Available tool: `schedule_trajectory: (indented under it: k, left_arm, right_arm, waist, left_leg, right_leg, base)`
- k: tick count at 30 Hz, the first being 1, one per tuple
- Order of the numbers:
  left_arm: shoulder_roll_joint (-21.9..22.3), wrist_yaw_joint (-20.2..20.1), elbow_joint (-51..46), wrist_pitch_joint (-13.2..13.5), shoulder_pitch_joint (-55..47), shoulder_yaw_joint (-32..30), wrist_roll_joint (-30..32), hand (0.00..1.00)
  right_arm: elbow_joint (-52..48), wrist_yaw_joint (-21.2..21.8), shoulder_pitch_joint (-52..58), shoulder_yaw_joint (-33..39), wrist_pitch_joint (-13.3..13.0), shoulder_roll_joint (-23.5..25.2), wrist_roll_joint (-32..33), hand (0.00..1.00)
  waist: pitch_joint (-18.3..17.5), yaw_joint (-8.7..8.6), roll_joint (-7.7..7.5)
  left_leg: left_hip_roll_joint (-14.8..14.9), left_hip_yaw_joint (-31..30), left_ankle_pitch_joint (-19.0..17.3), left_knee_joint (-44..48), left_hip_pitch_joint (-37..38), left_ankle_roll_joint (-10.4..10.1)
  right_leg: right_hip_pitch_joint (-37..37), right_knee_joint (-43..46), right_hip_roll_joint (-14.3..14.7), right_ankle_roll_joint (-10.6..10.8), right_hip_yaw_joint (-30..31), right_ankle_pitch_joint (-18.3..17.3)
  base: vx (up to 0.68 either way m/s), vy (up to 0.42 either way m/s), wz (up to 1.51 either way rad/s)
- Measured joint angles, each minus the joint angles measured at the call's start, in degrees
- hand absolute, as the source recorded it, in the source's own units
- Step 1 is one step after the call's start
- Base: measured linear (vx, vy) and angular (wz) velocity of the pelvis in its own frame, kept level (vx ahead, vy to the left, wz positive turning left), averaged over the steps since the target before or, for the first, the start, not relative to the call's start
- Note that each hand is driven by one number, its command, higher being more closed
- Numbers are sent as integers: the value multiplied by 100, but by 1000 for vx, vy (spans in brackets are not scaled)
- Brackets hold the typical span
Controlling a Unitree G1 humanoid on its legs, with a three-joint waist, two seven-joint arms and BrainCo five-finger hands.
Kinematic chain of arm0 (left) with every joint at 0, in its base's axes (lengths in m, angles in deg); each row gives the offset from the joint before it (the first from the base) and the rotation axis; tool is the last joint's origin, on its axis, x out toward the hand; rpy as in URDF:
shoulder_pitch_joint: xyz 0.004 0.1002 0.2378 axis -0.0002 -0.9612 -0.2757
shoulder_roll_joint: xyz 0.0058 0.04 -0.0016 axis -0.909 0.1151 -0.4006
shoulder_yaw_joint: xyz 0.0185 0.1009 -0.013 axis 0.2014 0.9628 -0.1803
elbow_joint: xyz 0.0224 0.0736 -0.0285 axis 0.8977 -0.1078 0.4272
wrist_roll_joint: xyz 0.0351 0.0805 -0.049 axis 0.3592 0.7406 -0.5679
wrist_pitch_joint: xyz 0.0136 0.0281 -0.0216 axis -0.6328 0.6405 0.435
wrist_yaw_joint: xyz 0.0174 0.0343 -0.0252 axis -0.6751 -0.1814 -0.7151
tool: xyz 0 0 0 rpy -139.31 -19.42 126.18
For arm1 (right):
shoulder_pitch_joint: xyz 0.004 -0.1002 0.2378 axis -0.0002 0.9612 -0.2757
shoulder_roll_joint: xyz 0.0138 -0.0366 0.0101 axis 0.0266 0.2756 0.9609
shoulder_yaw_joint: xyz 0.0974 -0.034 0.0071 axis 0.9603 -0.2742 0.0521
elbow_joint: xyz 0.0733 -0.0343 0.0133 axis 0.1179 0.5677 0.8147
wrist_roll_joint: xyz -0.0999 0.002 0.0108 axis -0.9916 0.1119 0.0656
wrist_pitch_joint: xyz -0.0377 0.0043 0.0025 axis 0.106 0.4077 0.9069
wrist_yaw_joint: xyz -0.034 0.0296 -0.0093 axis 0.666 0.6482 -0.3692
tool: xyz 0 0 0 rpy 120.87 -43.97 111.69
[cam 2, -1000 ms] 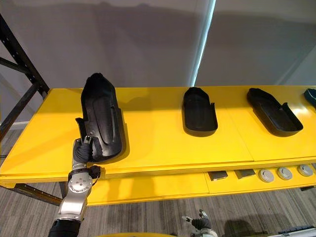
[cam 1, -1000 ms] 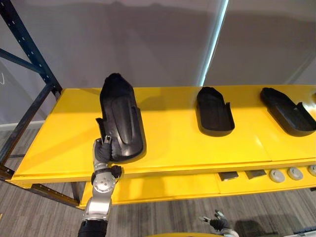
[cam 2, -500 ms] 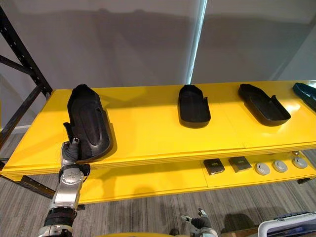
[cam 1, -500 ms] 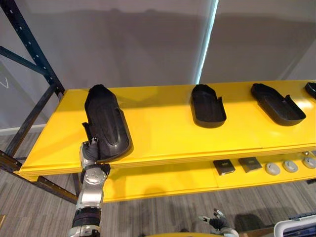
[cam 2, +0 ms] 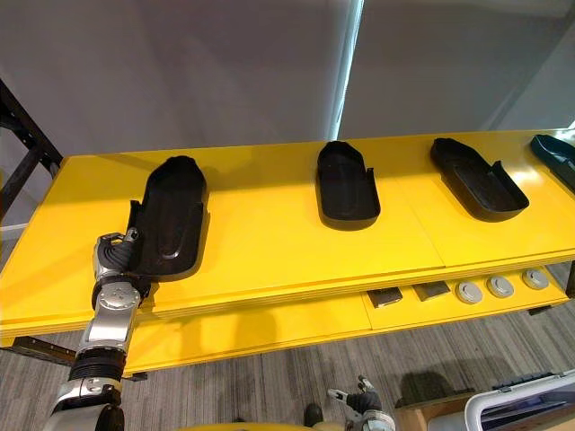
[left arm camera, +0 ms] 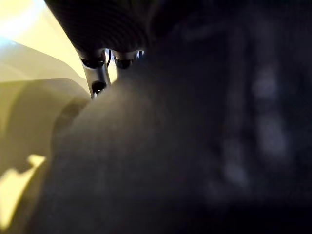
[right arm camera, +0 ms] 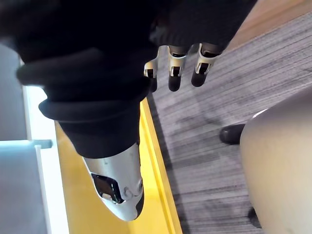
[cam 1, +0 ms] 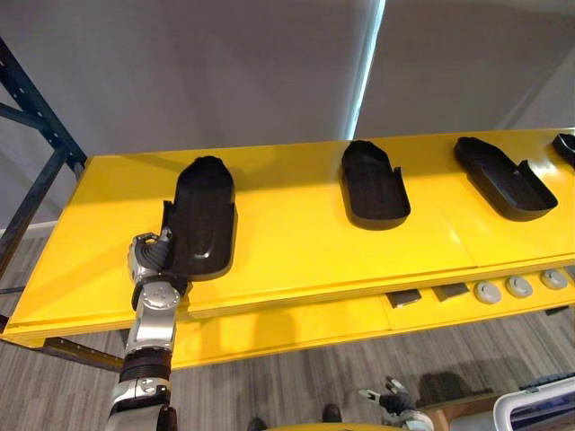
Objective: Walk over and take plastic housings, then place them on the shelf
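Black housing (cam 1: 202, 220) — yellow shelf (cam 1: 296, 247)

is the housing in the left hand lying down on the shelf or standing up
Lying down: the housing lies low on the shelf, left hand gripping its near edge. Whether that edge touches down, cannot tell.

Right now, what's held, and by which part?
Left hand sits at the near-left edge of the leftmost housing; grip cannot be told. Right hand holds nothing.

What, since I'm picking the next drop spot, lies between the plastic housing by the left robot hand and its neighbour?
Only bare yellow shelf, between leftmost housing and second housing, in both eye views.
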Motion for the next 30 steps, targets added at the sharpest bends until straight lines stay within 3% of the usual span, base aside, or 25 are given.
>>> schedule_trajectory:
  k: [8,11,15,22,23,30]
  left_arm:
    - [154,174,28,60,262,11,-485,0]
    - [394,283,-350,100,244,20,-725,0]
    - [684,450,-980,341,23,56,-1122,0]
    - [793,513,-2289,640,-580,521,-859,0]
    - [797,511,-2607,705,-779,656,-693,100]
    - [916,472,-4167,1158,-2315,1390,409,100]
  right_arm:
    - [147,12,-63,1,11,-1,7,0]
    - [150,12,-76,-1,12,4,9,0]
    - [152,1,-93,0,28,6,12,0]
    - [168,-33,-96,1,12,7,50,0]
    - [177,-34,-94,0,-4,6,54,0]
    - [220,-36,-56,1,-164,-7,176,0]
  waist:
    - [62,6,-35]
    - [122,17,-74]
    - [128,14,-75]
    - [140,26,-58]
    - [147,31,-51]
    - [169,106,-16]
  left_leg:
    - [0,-167,1,-41,39,1]
    - [-6,-183,-1,-43,43,-1]
    - [-15,-191,0,-45,42,2]
    - [-9,-274,8,-45,99,12]
    - [0,-280,8,-38,107,12]
    - [53,-295,-35,-47,87,-8]
  right_leg:
    - [67,12,-16,-14,-83,1]
    - [69,13,-31,-43,-100,-20]
    - [96,13,-37,-1,-105,1]
    - [214,-3,-30,10,-212,-12]
    - [226,-3,-39,9,-203,-12]
    - [229,25,-59,22,-162,-25]
  base:
    - [-90,-32,8]
    - [-65,-7,3]
    - [-8,-1,0]
    - [19,-18,7]
    - [0,0,0]
    - [-47,-18,0]
